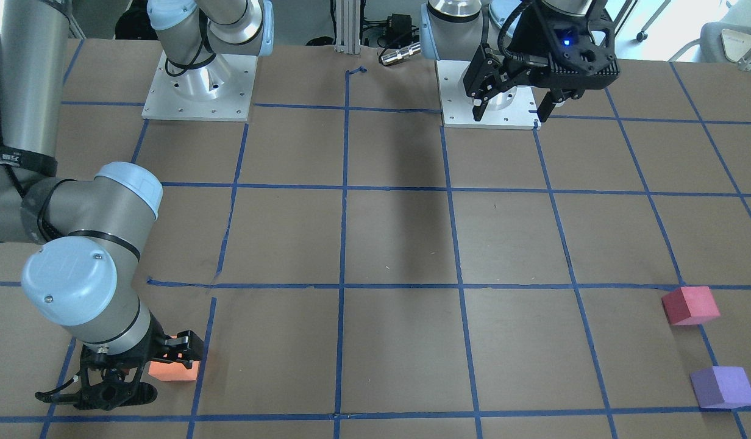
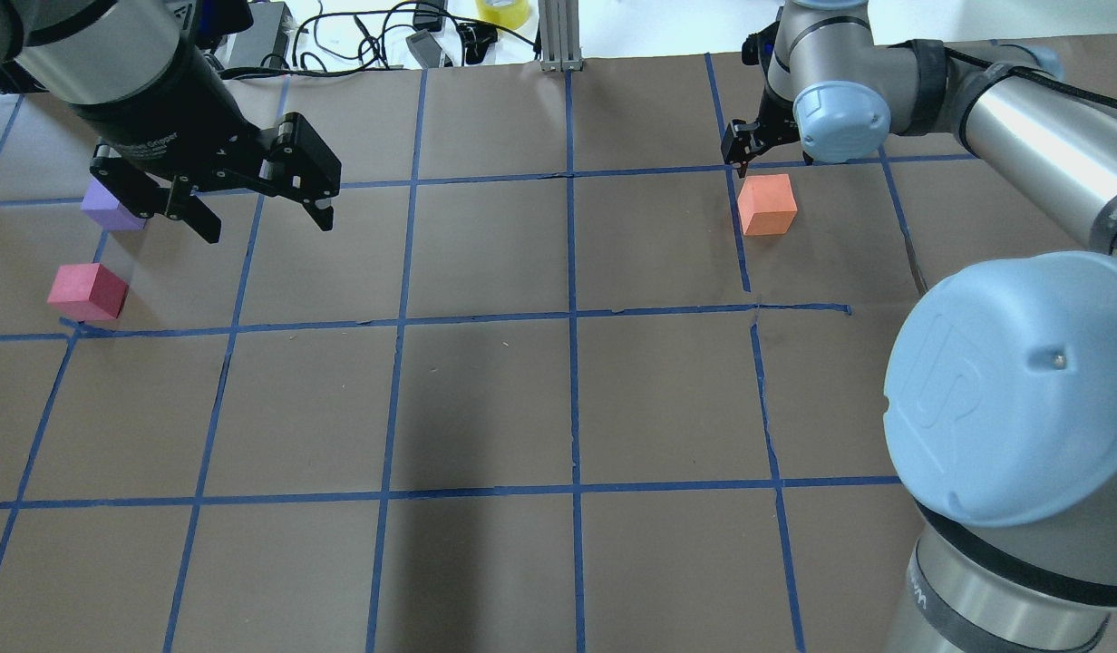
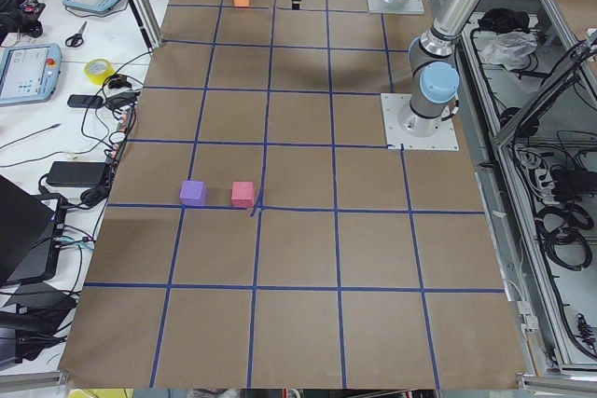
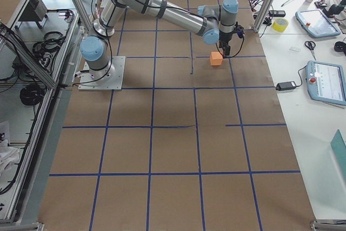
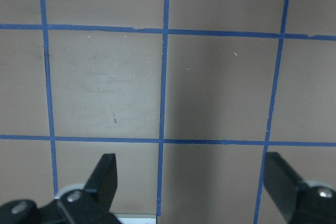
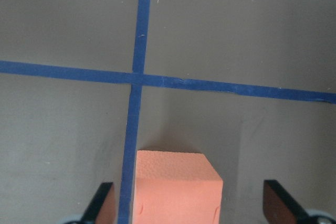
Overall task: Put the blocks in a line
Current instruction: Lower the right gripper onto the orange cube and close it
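Observation:
The orange block [image 2: 767, 205] sits on the brown table, also seen in the front view [image 1: 174, 371]. My right gripper [image 1: 145, 377] is open and low over it. In the right wrist view the orange block [image 6: 177, 186] lies between the two fingers [image 6: 102, 205], closer to the left one, and they do not touch it. The red-pink block [image 2: 87, 290] and the purple block [image 2: 112, 207] sit side by side at the far left. My left gripper [image 2: 259, 213] is open and empty, high above the table, to the right of the purple block.
The table [image 2: 486, 390] carries a grid of blue tape. The two arm base plates [image 1: 199, 91] stand at the robot's edge. Cables, a yellow tape roll [image 2: 504, 11] and a metal post [image 2: 558, 36] lie at the far edge. My right arm's elbow [image 2: 1012, 390] looms at the near right.

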`<state>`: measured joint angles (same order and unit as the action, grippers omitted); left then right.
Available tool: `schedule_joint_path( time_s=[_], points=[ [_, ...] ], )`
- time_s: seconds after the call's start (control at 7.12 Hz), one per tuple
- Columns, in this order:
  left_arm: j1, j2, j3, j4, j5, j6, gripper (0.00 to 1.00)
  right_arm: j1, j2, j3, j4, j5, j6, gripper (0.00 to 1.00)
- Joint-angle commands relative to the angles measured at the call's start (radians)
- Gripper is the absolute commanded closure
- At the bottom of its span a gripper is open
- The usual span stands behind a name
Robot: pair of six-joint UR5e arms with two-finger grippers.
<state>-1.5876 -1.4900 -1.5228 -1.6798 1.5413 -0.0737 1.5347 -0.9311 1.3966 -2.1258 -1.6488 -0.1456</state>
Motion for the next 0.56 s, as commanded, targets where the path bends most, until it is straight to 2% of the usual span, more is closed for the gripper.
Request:
schedule_joint_path(
  time_s=[0.0, 0.28, 0.42],
  points=[
    [0.001, -0.003, 0.004, 0.018, -0.003, -0.001, 0.00, 0.001, 0.024, -0.001, 0.000, 0.007, 0.008, 0.00],
    [0.000, -0.007, 0.000, 0.040, -0.006, 0.000, 0.00, -0.001, 0.029, 0.015, 0.013, -0.008, 0.008, 0.01],
    [0.001, -0.007, 0.000, 0.041, -0.004, 0.000, 0.00, 0.001, 0.031, 0.018, 0.017, -0.006, 0.008, 0.11]
  ],
)
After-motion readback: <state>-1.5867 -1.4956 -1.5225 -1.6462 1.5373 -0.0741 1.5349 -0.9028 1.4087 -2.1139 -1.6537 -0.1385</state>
